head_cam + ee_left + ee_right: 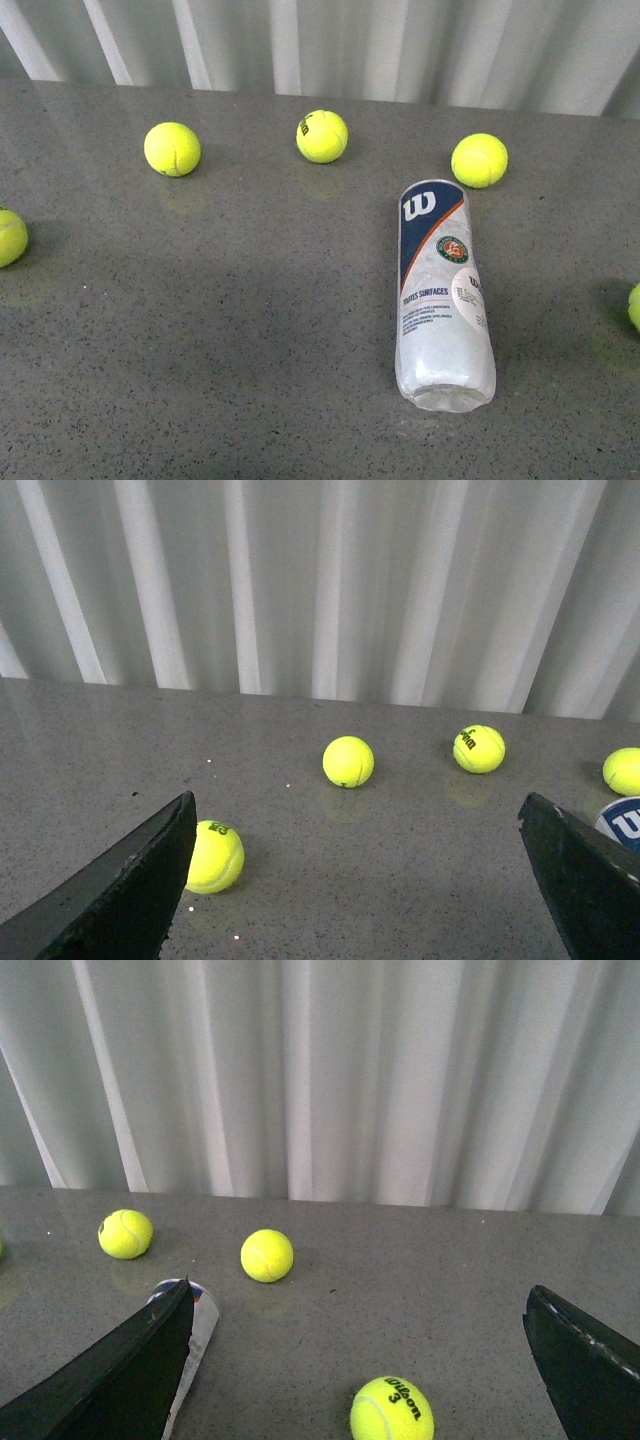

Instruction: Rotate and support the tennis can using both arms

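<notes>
Task looks unstarted: can (445, 295) flat on tabletop (250, 330), outside both gaps, ungripped. Spread and empty: left pincer (356, 800), right pincer (358, 1290).

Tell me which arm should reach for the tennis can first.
Right. The tennis can lies on its side on the robot's right half of the table, just beside the open right pincer; the open left pincer camera catches only its end at the picture's edge.

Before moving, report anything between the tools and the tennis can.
Nothing visible blocks the left tool or right tool from the tennis can; one ball lies ahead of the right tool, clear of the can.
</notes>
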`<move>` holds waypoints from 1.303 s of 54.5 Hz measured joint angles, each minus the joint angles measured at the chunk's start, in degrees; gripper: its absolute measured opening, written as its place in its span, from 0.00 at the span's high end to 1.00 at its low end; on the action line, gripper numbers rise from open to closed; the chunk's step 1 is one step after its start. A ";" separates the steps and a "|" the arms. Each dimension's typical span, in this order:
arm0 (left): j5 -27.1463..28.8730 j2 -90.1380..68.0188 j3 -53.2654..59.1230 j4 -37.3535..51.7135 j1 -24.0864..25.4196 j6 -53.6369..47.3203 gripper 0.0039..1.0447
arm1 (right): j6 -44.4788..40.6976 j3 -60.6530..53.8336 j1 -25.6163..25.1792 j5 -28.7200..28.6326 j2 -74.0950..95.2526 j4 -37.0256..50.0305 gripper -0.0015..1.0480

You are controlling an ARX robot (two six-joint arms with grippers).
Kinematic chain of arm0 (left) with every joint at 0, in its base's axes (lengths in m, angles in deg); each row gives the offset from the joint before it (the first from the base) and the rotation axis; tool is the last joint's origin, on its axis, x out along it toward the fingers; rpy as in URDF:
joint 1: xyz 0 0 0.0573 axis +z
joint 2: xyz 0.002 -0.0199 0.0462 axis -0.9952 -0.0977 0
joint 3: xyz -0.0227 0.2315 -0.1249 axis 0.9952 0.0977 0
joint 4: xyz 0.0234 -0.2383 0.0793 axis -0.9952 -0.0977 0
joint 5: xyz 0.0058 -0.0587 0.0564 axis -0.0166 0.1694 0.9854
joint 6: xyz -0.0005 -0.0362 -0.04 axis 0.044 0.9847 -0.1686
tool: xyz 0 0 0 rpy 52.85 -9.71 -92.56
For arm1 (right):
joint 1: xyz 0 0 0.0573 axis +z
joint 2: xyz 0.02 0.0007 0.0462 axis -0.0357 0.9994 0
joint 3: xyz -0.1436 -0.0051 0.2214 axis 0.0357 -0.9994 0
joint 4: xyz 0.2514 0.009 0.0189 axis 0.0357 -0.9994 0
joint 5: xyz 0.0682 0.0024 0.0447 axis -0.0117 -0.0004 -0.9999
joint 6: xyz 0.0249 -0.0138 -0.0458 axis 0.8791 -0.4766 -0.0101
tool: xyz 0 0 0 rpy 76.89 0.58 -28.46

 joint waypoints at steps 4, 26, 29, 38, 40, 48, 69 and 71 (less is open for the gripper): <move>0.00 0.00 0.02 0.00 0.00 0.00 0.06 | 0.00 0.00 0.00 0.00 0.00 0.00 0.07; 0.00 0.00 0.00 0.00 0.00 0.00 0.06 | 0.00 0.00 0.00 0.00 0.00 0.00 0.07; 0.00 0.00 0.00 0.00 0.00 0.00 0.06 | 0.00 0.00 0.00 0.00 0.00 0.00 0.07; 0.00 0.00 0.00 0.00 0.00 0.02 0.06 | 0.00 0.00 0.00 0.00 0.00 0.00 0.07; 0.00 0.00 0.00 0.00 0.00 0.00 0.06 | 0.00 0.00 0.00 0.00 0.00 0.00 0.07; 0.00 0.00 0.00 0.00 0.00 0.00 0.06 | 0.00 0.00 0.00 0.00 0.00 0.00 0.07; 0.00 0.00 0.00 0.00 0.00 0.00 0.06 | 0.00 0.00 0.00 0.00 0.00 0.00 0.07; 0.00 0.00 0.00 0.00 0.00 0.02 0.06 | 0.00 0.00 0.00 0.00 0.00 0.00 0.07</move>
